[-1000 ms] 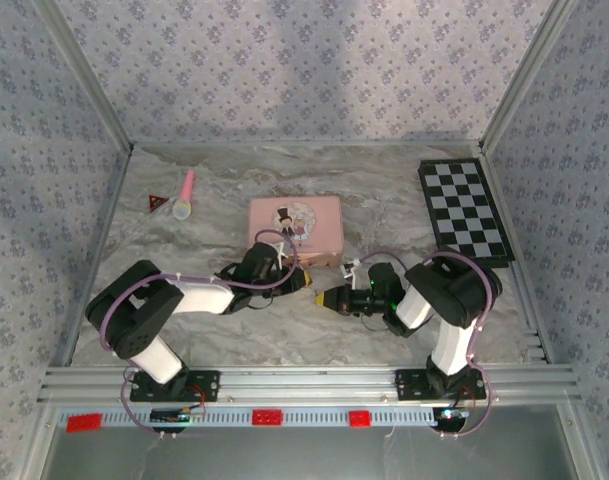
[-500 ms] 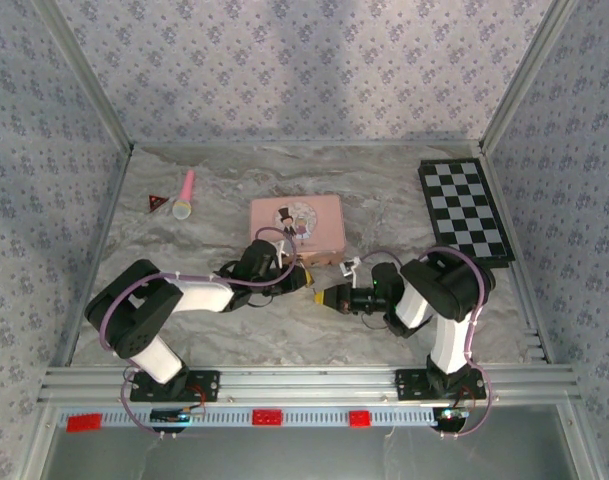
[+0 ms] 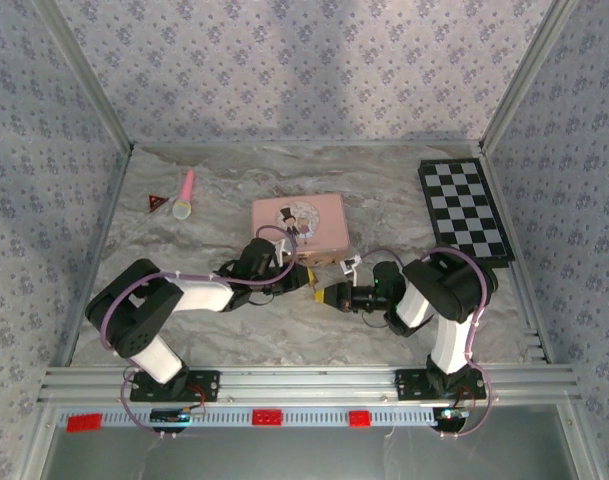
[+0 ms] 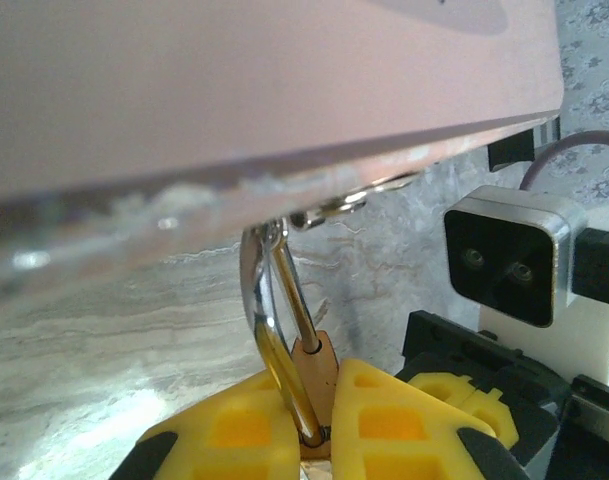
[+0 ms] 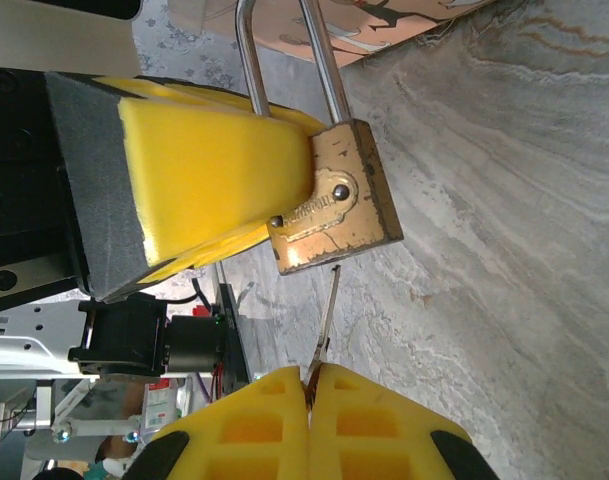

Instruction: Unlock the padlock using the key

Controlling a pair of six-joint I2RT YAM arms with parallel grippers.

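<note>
The small brass padlock (image 5: 334, 210) hangs sideways just above the marbled table, pinched by its body in my left gripper (image 4: 319, 400), which is shut on it. Its silvery shackle (image 4: 274, 320) points toward the pink tin (image 4: 264, 80), close to the tin's edge. My right gripper (image 5: 311, 375) is shut on a thin silvery key (image 5: 327, 315). The key's tip reaches the padlock's bottom face; I cannot tell if it is inside the keyhole. From above, both grippers meet at the padlock (image 3: 313, 288), just in front of the pink tin (image 3: 297, 222).
A black-and-white checkerboard (image 3: 462, 210) lies at the back right. A pink toy microphone (image 3: 185, 195) and a small red triangle (image 3: 156, 203) sit at the back left. Patterned walls close in on three sides.
The right gripper has held the key nearly still by the padlock. The left gripper has shifted slightly right and nearer with the padlock, closing the gap.
</note>
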